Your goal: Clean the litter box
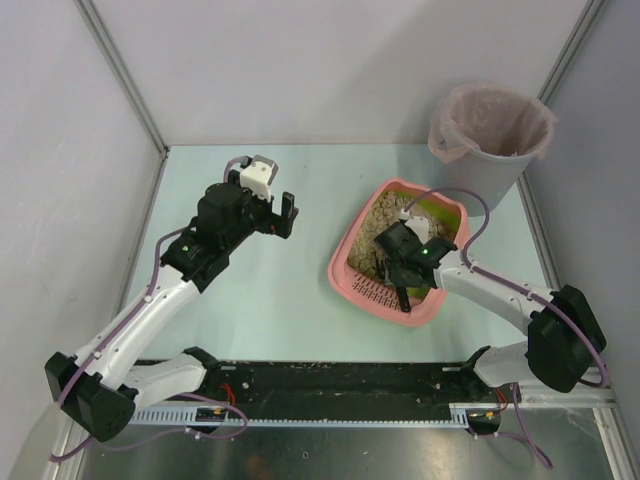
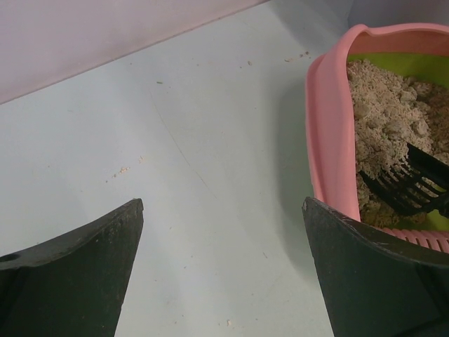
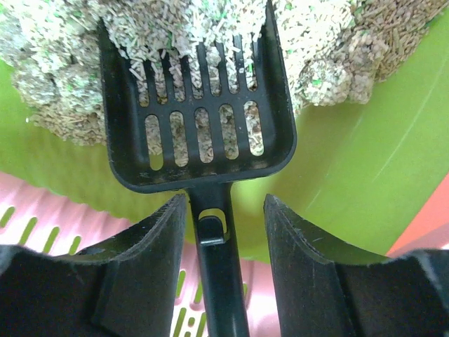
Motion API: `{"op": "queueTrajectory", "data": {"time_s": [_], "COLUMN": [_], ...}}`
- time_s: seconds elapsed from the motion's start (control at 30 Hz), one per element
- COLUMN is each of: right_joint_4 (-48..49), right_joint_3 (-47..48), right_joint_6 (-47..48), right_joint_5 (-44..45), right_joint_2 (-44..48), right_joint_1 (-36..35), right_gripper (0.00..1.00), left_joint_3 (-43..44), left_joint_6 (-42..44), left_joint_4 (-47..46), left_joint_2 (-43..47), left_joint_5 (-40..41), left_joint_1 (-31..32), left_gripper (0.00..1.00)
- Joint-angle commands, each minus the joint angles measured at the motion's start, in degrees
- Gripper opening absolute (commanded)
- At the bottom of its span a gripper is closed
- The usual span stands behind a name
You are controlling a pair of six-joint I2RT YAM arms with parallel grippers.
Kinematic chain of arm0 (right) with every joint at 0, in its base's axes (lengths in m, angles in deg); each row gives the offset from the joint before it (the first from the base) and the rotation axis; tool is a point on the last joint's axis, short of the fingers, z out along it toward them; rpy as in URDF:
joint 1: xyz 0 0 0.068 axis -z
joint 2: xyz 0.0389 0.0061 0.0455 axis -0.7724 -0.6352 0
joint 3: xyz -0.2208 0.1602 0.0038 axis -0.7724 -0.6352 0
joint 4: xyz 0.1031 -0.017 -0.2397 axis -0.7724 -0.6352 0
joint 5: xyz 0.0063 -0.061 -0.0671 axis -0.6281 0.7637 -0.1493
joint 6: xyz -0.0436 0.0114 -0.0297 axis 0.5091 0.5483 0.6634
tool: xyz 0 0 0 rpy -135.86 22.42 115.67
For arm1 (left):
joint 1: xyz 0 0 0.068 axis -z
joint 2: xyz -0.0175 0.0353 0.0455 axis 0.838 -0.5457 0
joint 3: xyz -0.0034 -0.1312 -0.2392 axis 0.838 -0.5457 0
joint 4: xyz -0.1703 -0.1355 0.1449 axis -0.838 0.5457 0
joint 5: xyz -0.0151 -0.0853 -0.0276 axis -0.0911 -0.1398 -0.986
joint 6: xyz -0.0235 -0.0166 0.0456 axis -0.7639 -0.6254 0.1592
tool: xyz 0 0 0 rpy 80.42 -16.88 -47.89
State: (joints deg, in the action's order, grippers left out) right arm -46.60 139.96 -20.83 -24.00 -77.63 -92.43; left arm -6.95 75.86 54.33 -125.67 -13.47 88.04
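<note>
- From above: found the litter box (image 1: 345,262) right of centre on the table (image 1: 280,300), long axis running near-left to far-right, slotted end nearest. Placed the right gripper (image 1: 402,268) directly over its near half, much the nearer of the two.
- Found the left gripper (image 1: 272,208) well apart to the left over bare table, spread wide with nothing between. Noted the bucket (image 1: 490,135) beyond the box at the far right, with nothing standing between them.
- Left wrist: caught only the left side of the litter box (image 2: 330,133), off to the right, with the scoop (image 2: 407,186) resting its tines on the litter (image 2: 393,105) inside.
- Right wrist: saw the scoop (image 3: 200,140) lying straight ahead, blade pushed into the litter (image 3: 210,28), handle running back between the fingers (image 3: 140,267).
- Judged the jaws apart, not clamped: a clear gap right of the handle, the left finger just beside or touching it, could not tell which.
- Judged closing on that handle the next need, with the slotted rim beneath it the only likely hindrance.
</note>
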Motion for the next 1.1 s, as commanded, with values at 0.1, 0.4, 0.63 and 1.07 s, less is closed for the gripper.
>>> {"op": "queueTrajectory", "data": {"time_s": [0.1, 0.4, 0.63, 1.07], "right_joint_4": [3.6, 9.2, 14.5, 21.3], "right_joint_3": [-2.8, -5.7, -7.3, -7.5], "right_joint_6": [0.3, 1.7, 3.0, 5.2], "right_joint_5": [-0.7, -1.8, -1.5, -2.1], "right_joint_2": [0.1, -2.4, -4.4, -10.0], "right_joint_1": [0.5, 0.8, 1.4, 3.5], "right_gripper": [0.52, 0.44, 0.37, 0.26], "left_joint_3": [0.3, 0.3, 0.3, 0.1], "left_joint_6": [1.9, 1.9, 1.9, 2.2], "left_joint_4": [-1.0, -1.0, -1.0, -1.0], "left_joint_2": [-0.3, -0.5, -0.7, -0.7], "left_joint_5": [-0.3, -0.2, 0.1, 0.9], "left_joint_1": [0.4, 0.4, 0.4, 0.4], "left_gripper": [1.0, 1.0, 1.0, 0.99]}}
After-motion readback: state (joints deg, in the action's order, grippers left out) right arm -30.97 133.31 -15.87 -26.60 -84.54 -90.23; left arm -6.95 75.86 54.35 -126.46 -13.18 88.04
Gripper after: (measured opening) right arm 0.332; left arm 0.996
